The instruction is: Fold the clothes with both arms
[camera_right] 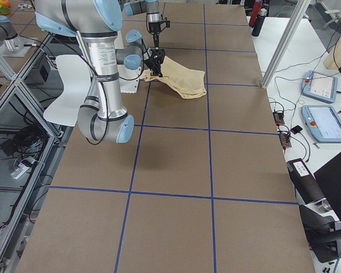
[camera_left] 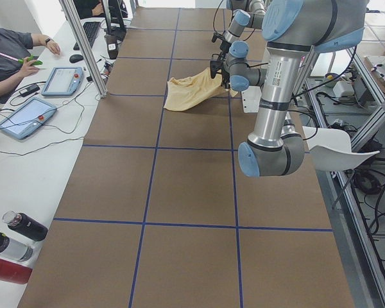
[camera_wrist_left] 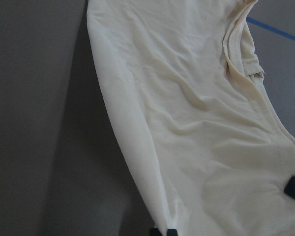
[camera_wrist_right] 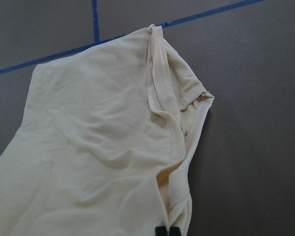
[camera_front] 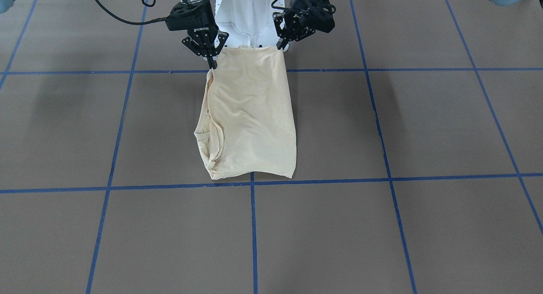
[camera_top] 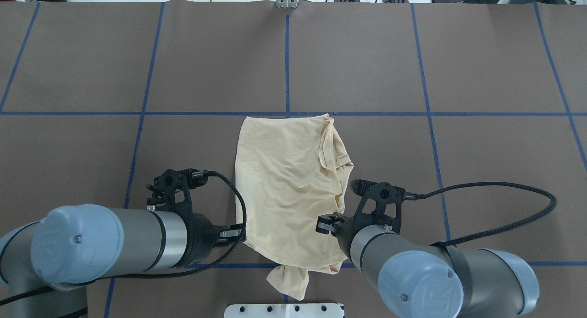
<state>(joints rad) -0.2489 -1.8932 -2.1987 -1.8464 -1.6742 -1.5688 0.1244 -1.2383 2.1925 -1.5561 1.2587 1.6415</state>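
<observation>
Over the table (camera_front: 382, 226), left pincer (camera_front: 281, 47) and right pincer (camera_front: 212, 65) pinch T-shirt (camera_front: 254, 116) corners.

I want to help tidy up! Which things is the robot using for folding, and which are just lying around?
For the job:
- shirt
- left gripper and right gripper, both pinching the shirt's edge nearest the robot

Just lying about:
- bottles at the table's side
- tablets on the side desk
- a person sitting there

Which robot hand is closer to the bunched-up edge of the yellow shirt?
The right gripper. It pinches the T-shirt on the same side as the bunched edge; the left gripper pinches the opposite, smooth side.
</observation>
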